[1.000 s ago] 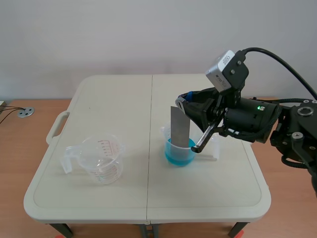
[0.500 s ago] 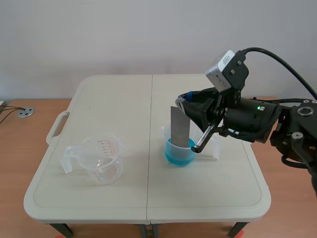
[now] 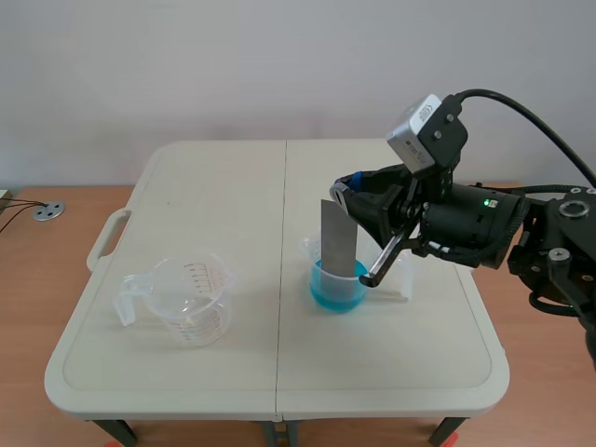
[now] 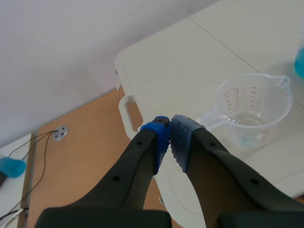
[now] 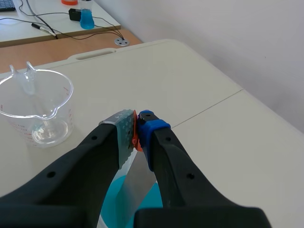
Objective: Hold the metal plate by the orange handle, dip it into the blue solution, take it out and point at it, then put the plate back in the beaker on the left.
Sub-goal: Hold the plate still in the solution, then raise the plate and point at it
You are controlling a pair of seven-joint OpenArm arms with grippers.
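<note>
Here's the cream folding table (image 3: 223, 186), filling the middle of the scene view, with a seam running straight up its centre. In from the right edge of the frame comes the right arm (image 3: 466, 223), big and black, stretched across to just right of centre with a white camera box (image 3: 428, 130) perched on top.

The right gripper (image 3: 346, 194) sits just right of centre frame, and its wrist camera gives the close look: right gripper (image 5: 137, 128) pinching tight, pads clamped on the orange handle (image 5: 135, 135), only a sliver of orange showing between them.

Over to the left gripper (image 4: 170, 130) in its own wrist view: fingers pressed together with nothing between them, held over the table's edge, where cream top meets wooden floor.

Lower left of the scene view, the empty beaker (image 3: 191, 298), clear plastic with red markings, stands alone, well apart from the action. The left wrist camera sees that beaker (image 4: 251, 111) ahead of and beside its gripper.

Just right of centre, the beaker of blue solution (image 3: 340, 289), smaller, stands directly under the right gripper.

And the metal plate (image 3: 339, 244): a grey strip, hanging upright from the handle, its lower end down in the blue liquid. From the right wrist, the plate (image 5: 137, 175) drops straight below the fingers into the solution (image 5: 114, 199).
</note>
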